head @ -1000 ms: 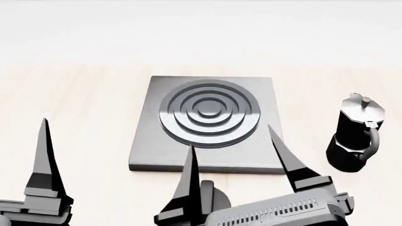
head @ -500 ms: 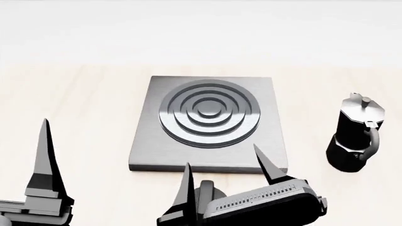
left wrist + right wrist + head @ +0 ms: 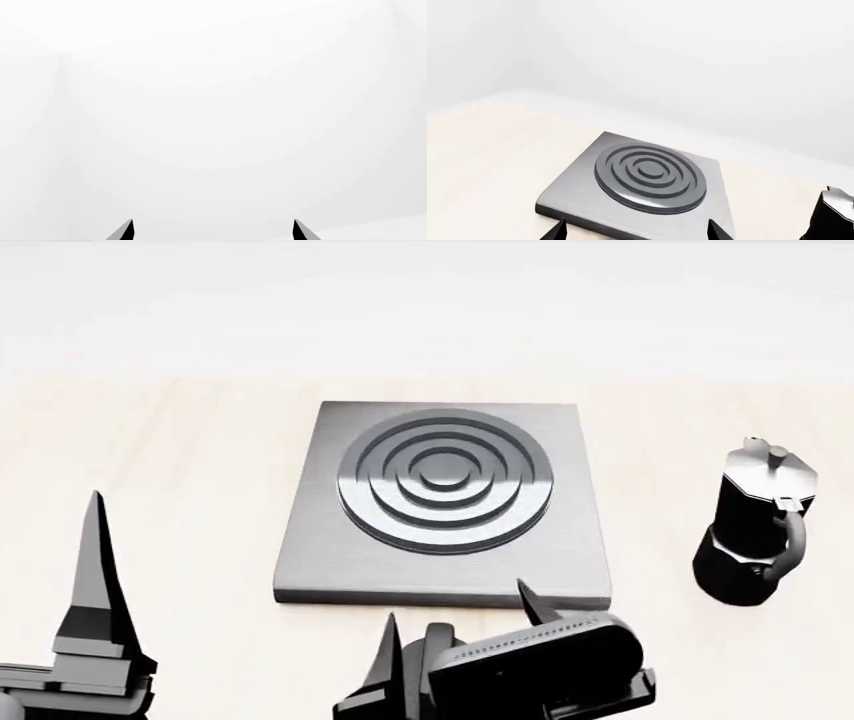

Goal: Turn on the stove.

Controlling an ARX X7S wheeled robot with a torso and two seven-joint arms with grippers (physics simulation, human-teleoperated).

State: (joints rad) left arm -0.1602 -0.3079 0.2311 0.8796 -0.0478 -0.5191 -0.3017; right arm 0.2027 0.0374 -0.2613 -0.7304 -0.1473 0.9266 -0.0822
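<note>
Hovering by the tabletop's near edge with the right gripper, fingertips spread wide, nothing pinched between them. Facing the stove directly beyond, toward the far edge: in the right wrist view the two tips frame the slab's near side. Sitting mid-table, well in from the left and right edges, sides roughly parallel to the table's edges; a square slab, so no real long axis; burner rings raised toward its far half, a bare strip toward the near edge. Showing, just off the slab's near side, a dark rounded shape close against the gripper's left finger; probably the knob, but mostly hidden by the gripper body, so axis and pointer direction impossible to tell. Parked at the near left corner: the left gripper, tips spread too, aimed at blank wall, farther from the knob. Clearly the right arm's job. Standing well apart toward the right edge: the moka pot, out of the way.
</note>
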